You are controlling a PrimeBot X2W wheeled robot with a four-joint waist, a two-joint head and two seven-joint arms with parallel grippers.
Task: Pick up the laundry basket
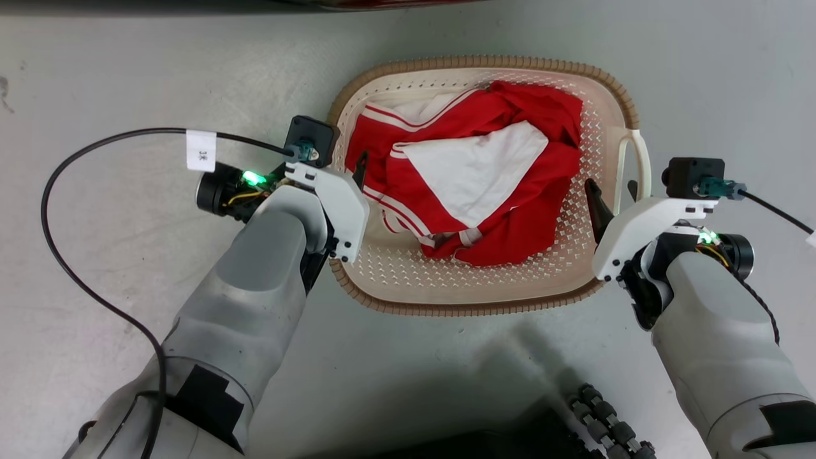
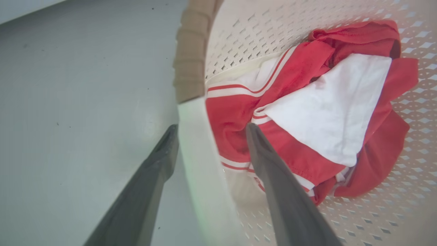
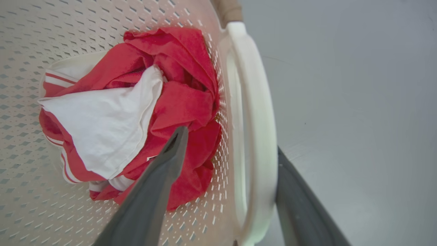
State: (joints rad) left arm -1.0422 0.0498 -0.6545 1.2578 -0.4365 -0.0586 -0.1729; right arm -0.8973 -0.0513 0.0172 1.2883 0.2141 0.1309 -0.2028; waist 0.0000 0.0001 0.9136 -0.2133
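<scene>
A smooth pale-grey floor (image 1: 127, 70) is seen, matt and marked only by a few small dark specks. A dark strip (image 1: 382, 3) is glimpsed along the floor's far side; what it belongs to cannot be told. The laundry basket (image 1: 484, 62) is set upright on the floor, between the two arms. A crumpled red and white garment (image 1: 484, 172) is held in it.

Both pale forearms (image 1: 261, 280) are stretched forward and down from the near side, one to each short end of the basket. A green light is lit at each wrist. A black cable (image 1: 64, 255) with a white tag is looped over the floor from the left wrist.

The left fingers (image 2: 259, 147) are spread apart and placed astride the left loop handle (image 2: 198, 153), one finger outside the basket and one inside above the garment; nothing is clamped. The right fingers (image 3: 170, 153) are likewise parted astride the right loop handle (image 3: 256, 119), the inner finger kept clear of it over the red cloth, the outer one lying behind it.
</scene>
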